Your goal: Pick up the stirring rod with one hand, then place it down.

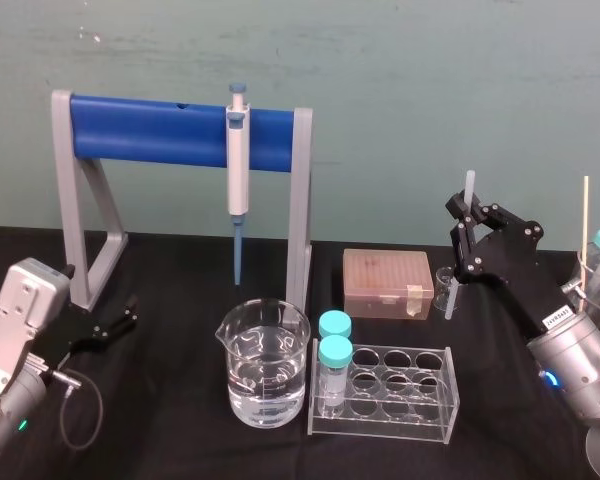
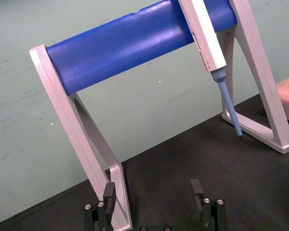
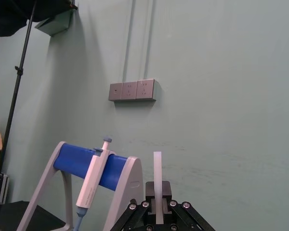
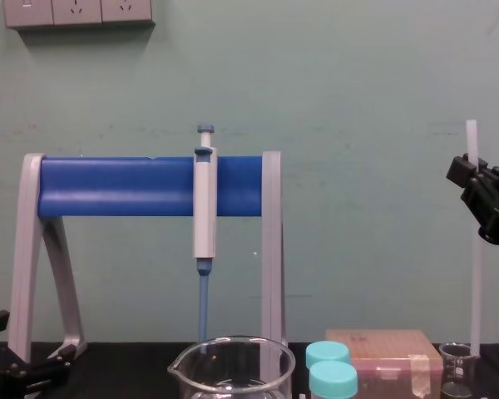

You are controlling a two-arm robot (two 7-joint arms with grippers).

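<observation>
Right end effector [image 1: 467,212] clamped on stirring rod [image 1: 470,186], held upright, likely to clear the small beaker [image 1: 444,285]; left end effector [image 1: 128,311] parked near left, spread apart.

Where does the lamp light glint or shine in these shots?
Head view: bright glints on the big beaker, mostly low down, in the water and near its base. Left wrist view: a pale sheen runs along the blue bar. Chest view: the stirring rod, clamped in the right gripper jaws, glows pale against the wall.
</observation>
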